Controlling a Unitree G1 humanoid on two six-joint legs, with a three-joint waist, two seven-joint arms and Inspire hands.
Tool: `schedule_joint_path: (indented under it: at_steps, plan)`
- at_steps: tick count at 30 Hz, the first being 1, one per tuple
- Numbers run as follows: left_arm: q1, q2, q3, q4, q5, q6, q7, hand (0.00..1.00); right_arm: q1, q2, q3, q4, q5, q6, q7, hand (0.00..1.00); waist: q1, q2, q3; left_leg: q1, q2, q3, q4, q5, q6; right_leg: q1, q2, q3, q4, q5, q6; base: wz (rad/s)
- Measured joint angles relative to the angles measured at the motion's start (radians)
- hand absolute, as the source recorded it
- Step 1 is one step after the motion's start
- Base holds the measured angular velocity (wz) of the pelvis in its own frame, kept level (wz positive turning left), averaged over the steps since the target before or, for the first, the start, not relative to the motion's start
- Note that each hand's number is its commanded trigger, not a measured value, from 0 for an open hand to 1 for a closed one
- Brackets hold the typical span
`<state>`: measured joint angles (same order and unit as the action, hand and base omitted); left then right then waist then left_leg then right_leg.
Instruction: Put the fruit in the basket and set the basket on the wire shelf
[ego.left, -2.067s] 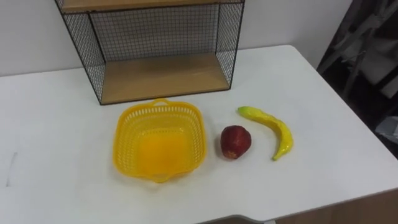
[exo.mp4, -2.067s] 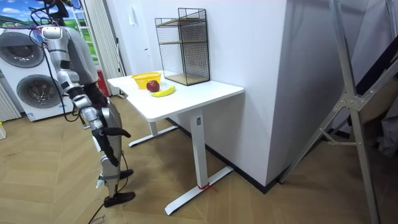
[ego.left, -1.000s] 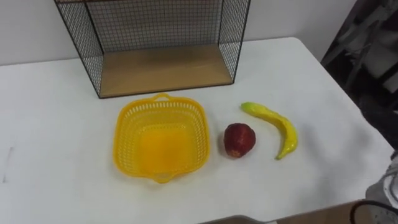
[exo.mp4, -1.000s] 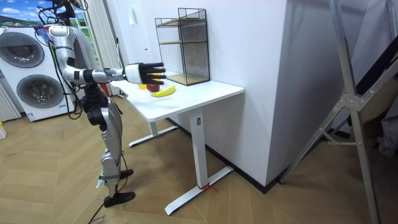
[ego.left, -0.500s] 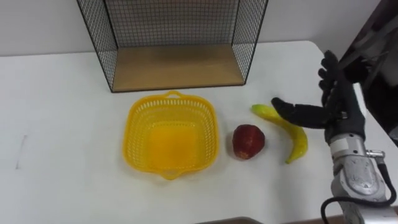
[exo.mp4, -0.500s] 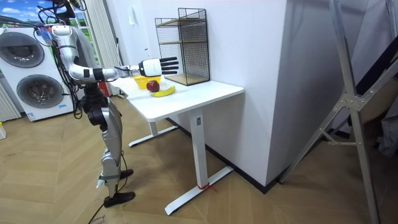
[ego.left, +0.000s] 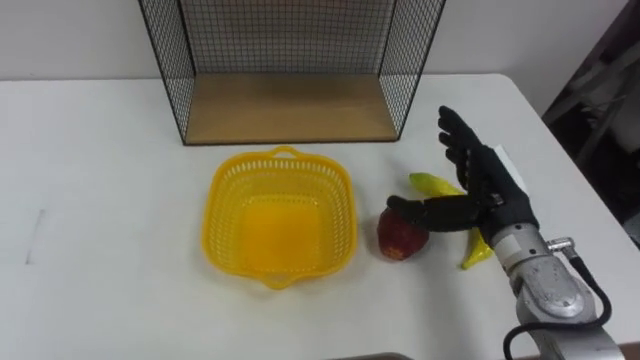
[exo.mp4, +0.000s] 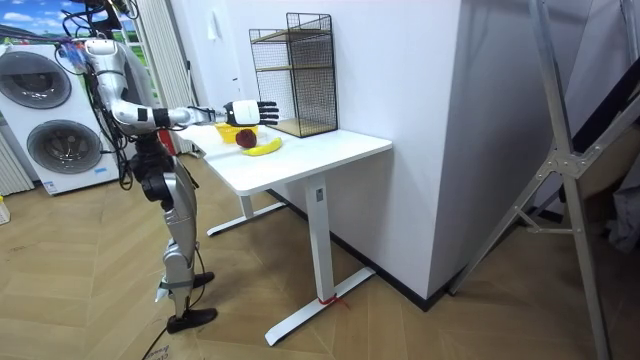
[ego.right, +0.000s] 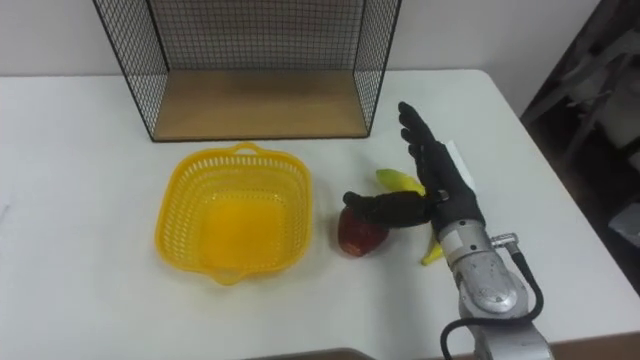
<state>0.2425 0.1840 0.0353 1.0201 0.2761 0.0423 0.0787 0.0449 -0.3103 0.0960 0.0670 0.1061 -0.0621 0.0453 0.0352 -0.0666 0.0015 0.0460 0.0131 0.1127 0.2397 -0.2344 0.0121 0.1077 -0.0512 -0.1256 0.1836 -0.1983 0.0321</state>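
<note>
The right hand (ego.left: 492, 195) reaches in from the lower right over the white surface (ego.left: 100, 200), fingers straight and spread, holding nothing. Its thumb points left over the top of the red apple (ego.left: 400, 238); whether it touches cannot be told. The hand covers the middle of the banana (ego.left: 432, 185), which lies just right of the apple with both ends showing. Left of the apple, close by, sits the yellow basket (ego.left: 345, 212), with no fruit in it. Behind it stands the wire shelf (ego.left: 290, 108) against the wall. In the room view the robot stands at the surface's end, right arm stretched out.
</note>
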Motion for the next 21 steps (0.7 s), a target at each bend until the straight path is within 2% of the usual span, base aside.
schedule_joint_path:
  at_steps: [7,14,21]
  plan:
    - [0.000,0.000,-0.001,0.000,0.000,0.000,0.000,0.00,0.001,-0.005,0.000,0.003,-0.001,0.000,0.028,0.00,0.001,0.005,0.0029,-0.001,0.000,-0.004,0.001,0.001,0.000,0.002,0.000,-0.006,0.000,0.000,0.000,0.00]
    - [-0.006,0.000,-0.001,-0.003,0.000,0.000,-0.014,0.00,0.005,-0.010,0.000,0.006,-0.046,0.002,0.069,0.00,0.001,0.009,0.0021,-0.001,0.000,-0.007,0.002,0.001,0.000,0.004,0.000,-0.012,0.000,0.000,0.000,0.01]
    - [-0.015,0.000,0.000,-0.029,-0.005,-0.010,-0.017,0.00,0.050,-0.010,0.000,0.006,-0.046,0.003,0.102,0.00,0.025,0.012,0.0004,0.001,0.001,-0.006,0.001,0.001,0.000,0.004,0.000,-0.012,0.000,0.000,0.000,0.00]
